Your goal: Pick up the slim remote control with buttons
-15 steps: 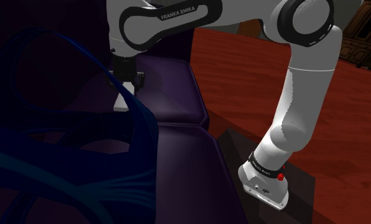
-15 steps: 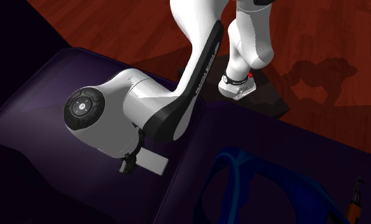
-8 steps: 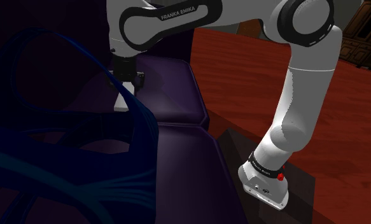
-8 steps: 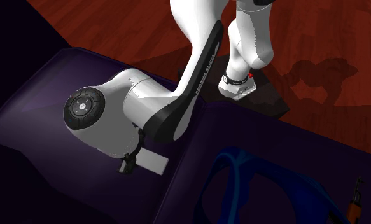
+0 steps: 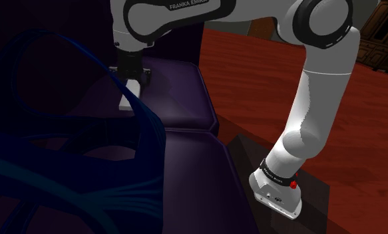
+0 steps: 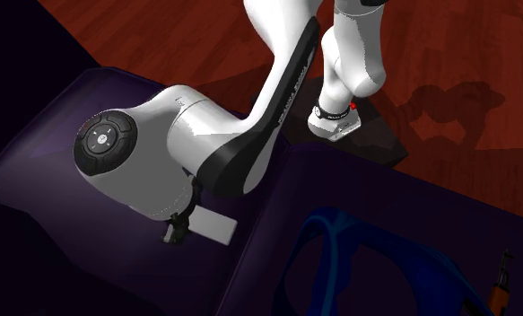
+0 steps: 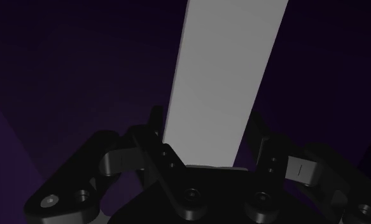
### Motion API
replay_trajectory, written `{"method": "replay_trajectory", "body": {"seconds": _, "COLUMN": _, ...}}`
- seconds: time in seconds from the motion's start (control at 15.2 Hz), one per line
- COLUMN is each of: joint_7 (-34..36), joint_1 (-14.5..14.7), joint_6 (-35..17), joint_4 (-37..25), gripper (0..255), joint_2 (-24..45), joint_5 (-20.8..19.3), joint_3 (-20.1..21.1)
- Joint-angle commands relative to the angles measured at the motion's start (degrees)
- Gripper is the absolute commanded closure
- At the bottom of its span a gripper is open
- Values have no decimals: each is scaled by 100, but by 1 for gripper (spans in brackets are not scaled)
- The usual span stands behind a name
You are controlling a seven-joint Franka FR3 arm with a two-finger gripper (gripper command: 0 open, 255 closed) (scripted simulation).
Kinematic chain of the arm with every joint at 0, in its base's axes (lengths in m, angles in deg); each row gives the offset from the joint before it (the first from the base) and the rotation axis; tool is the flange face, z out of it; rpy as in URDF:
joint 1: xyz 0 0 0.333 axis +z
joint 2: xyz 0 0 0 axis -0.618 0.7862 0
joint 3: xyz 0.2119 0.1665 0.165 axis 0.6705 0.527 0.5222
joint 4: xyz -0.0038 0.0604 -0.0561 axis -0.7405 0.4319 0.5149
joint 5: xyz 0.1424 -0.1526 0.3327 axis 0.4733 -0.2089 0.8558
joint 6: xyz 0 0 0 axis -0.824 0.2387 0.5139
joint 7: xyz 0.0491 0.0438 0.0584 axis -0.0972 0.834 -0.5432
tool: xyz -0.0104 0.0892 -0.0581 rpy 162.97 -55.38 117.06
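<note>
Pincer (image 7: pixel 206 132) closed on slim remote (image 7: pixel 225 70): I see black fingers (image 7: pixel 153 141) pressed to both its long edges, near one end. Remote drawn as plain pale grey slab, no buttons visible to me, and runs straight out away from pincer.

Shoulder view: pincer (image 5: pixel 134 81) in upper left of frame, pointing down, remote (image 5: pixel 127 102) just beneath it over purple cushion (image 5: pixel 179 100). Can't tell if remote touches cushion.

Second exterior view: pincer (image 6: pixel 184 224) lower centre-left, remote (image 6: pixel 216 227) sticking out to its right. Dark blue looped object (image 6: pixel 367 260) at lower right, well apart.
</note>
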Motion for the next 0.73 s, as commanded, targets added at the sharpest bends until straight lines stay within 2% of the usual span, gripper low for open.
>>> {"method": "replay_trajectory", "body": {"seconds": 0.0, "joint_7": -26, "joint_1": -9, "joint_6": 141, "joint_4": -112, "gripper": 255, "joint_2": -36, "joint_5": 25, "joint_3": 5}}
{"method": "replay_trajectory", "body": {"seconds": 0.53, "joint_7": -67, "joint_1": 5, "joint_6": 729, "joint_4": -634, "gripper": 255, "joint_2": -114, "joint_5": 83, "joint_3": 31}}
{"method": "replay_trajectory", "body": {"seconds": 0.66, "joint_7": -68, "joint_1": 5, "joint_6": 740, "joint_4": -644, "gripper": 255, "joint_2": -115, "joint_5": 84, "joint_3": 31}}
